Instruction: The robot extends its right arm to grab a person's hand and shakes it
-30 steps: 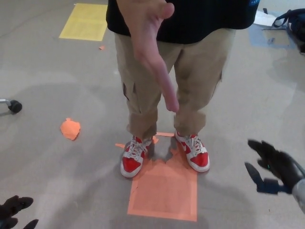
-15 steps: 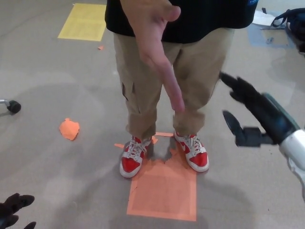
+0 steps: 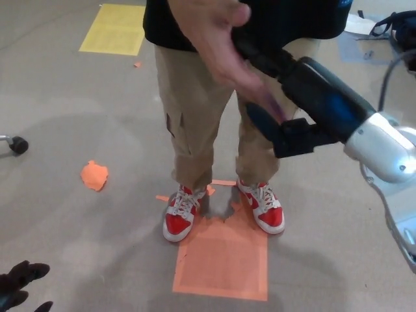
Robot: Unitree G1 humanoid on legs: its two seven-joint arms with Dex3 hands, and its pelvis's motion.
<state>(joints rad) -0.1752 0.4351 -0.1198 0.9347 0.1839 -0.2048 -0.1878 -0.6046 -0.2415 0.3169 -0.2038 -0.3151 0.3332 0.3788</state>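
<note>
Head view: my right robot hand (image 3: 276, 97) meets the person's hand (image 3: 218, 39) at upper centre, black fingers (image 3: 263, 58) running along the far side of the palm and the thumb low beside the person's blurred fingertips. Contact looks made, but the grip has not closed. My left robot hand (image 3: 19, 286) idles at the lower left corner, fingers mostly open, holding nothing.

A hand is soft and yielding, so I judge it wants light, even pressure across the palm, never the fingertips alone.

I count one person, two red shoes (image 3: 182, 218) standing at the top of one orange floor square (image 3: 221, 260), one yellow square (image 3: 117, 29) behind, several orange scraps (image 3: 95, 175) and a chair caster (image 3: 18, 145).
</note>
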